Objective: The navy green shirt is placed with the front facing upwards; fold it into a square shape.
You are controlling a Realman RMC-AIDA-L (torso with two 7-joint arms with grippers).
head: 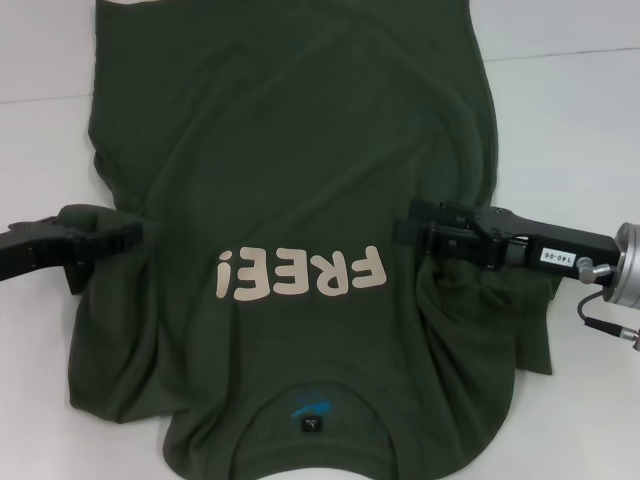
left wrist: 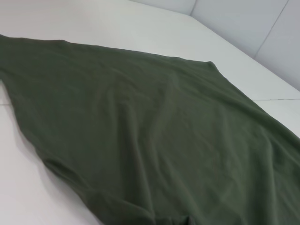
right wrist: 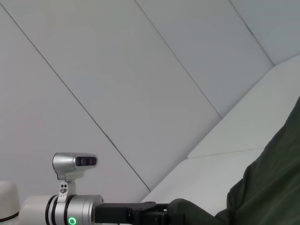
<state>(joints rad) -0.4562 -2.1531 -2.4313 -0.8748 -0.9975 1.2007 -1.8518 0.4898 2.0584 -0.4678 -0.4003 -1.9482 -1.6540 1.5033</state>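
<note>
From the head view we found the navy green shirt [head: 290, 200] spread front-up on the white table [head: 570, 120], its collar nearest the robot and its hem running out of frame at the far side. The pale "FREE" lettering [head: 300, 275] lay across the chest, reading upside down from this camera, and a small blue neck print [head: 312, 405] sat just inside the collar. The left gripper [head: 135, 235] reached in from the left at the shirt's sleeve side, with green fabric bunched over its fingers; it appeared open. The right gripper [head: 420, 235] reached in from the right at the level of the lettering, its tip against a raised fold of the shirt near the armpit, with the sleeve crumpled beneath the arm; it likewise appeared open. In the left wrist view we recorded only the shirt [left wrist: 164, 140], a broad, creased green sheet lying across the table [left wrist: 117, 23], with a padded wall [left wrist: 262, 28] behind; no fingers showed there. In the right wrist view we noted pale wall panels [right wrist: 140, 70], a rise of the shirt [right wrist: 267, 187] at one side, and farther off the left gripper [right wrist: 161, 213], its dark fingers buried in green cloth.
</note>
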